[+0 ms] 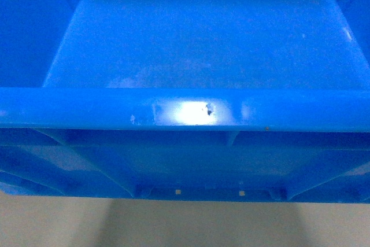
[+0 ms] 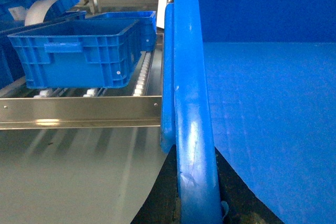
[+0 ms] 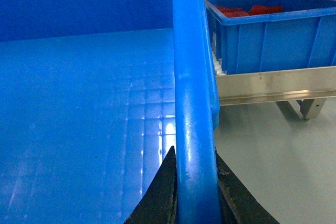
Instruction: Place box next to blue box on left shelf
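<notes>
We clamp the box (image 1: 208, 56) by opposite rims, left pincer (image 2: 197, 192) and right pincer (image 3: 195, 192) each closed on one, keeping it level near the left shelf (image 2: 79, 111).

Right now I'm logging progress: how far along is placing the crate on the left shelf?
Done: both grippers clamp the crate's side rims, left gripper, right gripper. In hand: it is carried beside the roller shelf's steel rail. Left: setting it on the rollers next to the resting blue crate.
</notes>
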Robot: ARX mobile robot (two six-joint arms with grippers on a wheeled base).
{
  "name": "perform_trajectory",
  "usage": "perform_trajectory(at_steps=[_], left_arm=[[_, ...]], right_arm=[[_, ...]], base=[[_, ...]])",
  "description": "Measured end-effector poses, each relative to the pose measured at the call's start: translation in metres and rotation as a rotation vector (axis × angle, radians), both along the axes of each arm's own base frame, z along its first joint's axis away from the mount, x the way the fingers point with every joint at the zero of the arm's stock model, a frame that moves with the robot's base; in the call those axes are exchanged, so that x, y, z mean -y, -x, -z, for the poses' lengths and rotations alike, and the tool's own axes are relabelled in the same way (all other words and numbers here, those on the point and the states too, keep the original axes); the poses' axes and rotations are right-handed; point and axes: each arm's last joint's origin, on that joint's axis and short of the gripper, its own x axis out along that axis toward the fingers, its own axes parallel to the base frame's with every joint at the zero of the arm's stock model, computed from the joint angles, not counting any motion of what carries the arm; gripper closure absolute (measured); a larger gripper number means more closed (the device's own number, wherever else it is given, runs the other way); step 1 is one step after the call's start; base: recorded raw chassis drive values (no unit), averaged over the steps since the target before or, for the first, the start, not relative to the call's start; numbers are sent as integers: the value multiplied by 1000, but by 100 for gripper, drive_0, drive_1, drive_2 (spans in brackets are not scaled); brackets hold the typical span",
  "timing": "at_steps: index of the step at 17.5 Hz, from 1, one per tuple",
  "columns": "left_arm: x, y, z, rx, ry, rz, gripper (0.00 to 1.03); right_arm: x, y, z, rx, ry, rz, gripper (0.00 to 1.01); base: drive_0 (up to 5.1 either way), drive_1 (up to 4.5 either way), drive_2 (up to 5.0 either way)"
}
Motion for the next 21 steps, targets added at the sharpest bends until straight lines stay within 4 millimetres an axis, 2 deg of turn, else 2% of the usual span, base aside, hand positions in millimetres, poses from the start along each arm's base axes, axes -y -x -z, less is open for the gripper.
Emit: perform_trajectory(at_steps=[10, 21], left_arm=[[0, 0, -1, 5, 1, 0, 95], [0, 0, -1, 9, 2, 1, 95]], right_arm=[[0, 0, 0, 4, -1, 0, 92], [0, 0, 0, 3, -1, 3, 92]], base=[[0, 0, 0], [7, 419, -404]])
